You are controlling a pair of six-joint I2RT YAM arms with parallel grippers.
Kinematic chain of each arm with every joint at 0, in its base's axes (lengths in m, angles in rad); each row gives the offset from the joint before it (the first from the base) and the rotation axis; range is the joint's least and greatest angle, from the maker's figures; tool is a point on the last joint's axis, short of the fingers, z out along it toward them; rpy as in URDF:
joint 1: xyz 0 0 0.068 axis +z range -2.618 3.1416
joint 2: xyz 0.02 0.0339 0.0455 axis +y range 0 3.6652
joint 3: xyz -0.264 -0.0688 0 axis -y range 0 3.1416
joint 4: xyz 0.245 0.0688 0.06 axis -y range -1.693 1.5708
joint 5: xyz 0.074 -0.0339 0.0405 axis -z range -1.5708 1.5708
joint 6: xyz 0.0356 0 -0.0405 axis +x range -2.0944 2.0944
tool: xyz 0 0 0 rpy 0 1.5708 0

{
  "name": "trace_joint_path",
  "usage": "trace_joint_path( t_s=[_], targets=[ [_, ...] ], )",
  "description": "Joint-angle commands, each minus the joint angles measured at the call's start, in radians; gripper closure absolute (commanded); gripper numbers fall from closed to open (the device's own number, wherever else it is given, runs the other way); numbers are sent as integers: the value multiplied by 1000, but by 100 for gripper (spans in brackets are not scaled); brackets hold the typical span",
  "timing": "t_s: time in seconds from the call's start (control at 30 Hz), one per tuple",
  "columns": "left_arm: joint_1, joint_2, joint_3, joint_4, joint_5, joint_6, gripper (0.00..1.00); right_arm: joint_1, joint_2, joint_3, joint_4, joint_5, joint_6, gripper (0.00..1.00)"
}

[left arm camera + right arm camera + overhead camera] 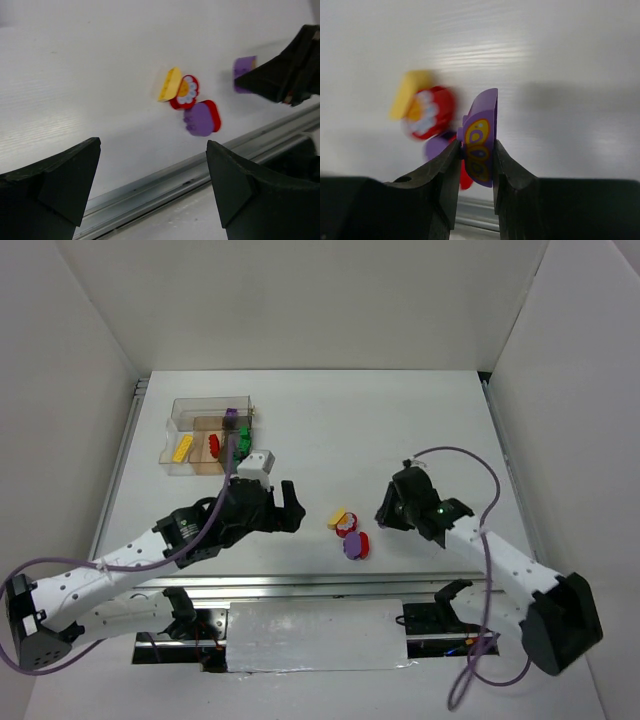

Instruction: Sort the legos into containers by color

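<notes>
Right claw, clamped on a purple butterfly piece with a yellow print. Holds it on edge, one black finger flat against each face. Sits to the right of the red disc, apart from it, with bare table between. Appears in the left wrist view as a dark wedge at the right edge, purple poking out at its tip.

Close around the red disc, a white flower on top:
- a yellow piece, touching its far-left side and tipped up on edge
- a purple disc just to the near side, lying on a second red piece
- blurred in the right wrist view, so contact between the two red ones cannot be told

Left claw, fingers spread wide apart, gripping nothing. Hangs to the left of the red disc, aimed toward it.

On the near side of the red disc, a metal rail along the table edge.

Far-left of the red disc and well apart, the clear box:
- a yellow bar and a boxed red piece in neighbouring front cells
- green pieces at its right end
- a purple brick just behind them

Between box and red disc, the left arm's white wrist block, covering the box's near-right corner.
</notes>
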Motion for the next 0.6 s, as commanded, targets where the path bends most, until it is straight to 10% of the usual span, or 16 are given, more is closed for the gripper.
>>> trace_joint_path(
  t_s=[0.0, 0.23, 0.57],
  targets=[
    [7, -58, -3, 159, 114, -71, 0, 163, -139, 25, 139, -101, -202, 100],
    [15, -65, 32, 223, 269, -131, 0, 392, -333, 46, 303, -439, -386, 100],
    [13, -6, 6, 310, 439, -209, 4, 541, -325, 83, 403, -321, -420, 100]
  ],
)
